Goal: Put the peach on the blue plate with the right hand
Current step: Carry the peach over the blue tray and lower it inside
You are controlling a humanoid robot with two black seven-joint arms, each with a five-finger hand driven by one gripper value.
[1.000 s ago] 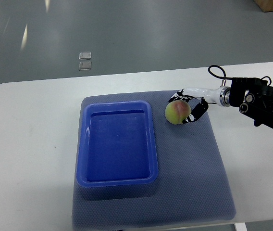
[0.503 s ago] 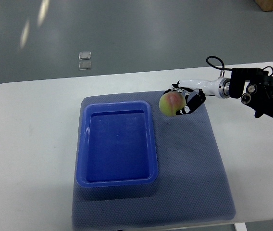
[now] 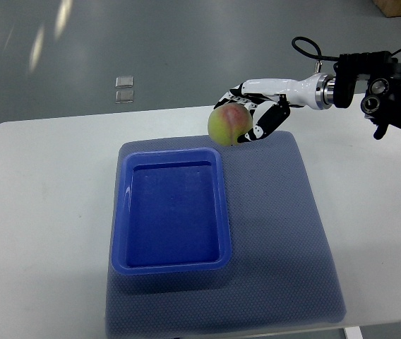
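Observation:
A yellow-green peach (image 3: 228,124) with a red blush hangs in the air above the far right corner of the blue plate (image 3: 173,258), a deep rectangular blue tray. My right hand (image 3: 248,120) is shut on the peach, its white and black fingers (image 3: 265,122) wrapped round the fruit's right side. The right arm (image 3: 370,85) reaches in from the upper right. The tray holds nothing and sits on a grey-blue mat (image 3: 285,233). No left arm shows.
The mat lies on a white table (image 3: 45,212) whose far edge runs behind the hand. Two small clear squares (image 3: 124,89) lie on the grey floor beyond the table.
My right hand has lifted the peach off the mat and carried it up and to the left, from beside the tray's right edge to above its far right corner.

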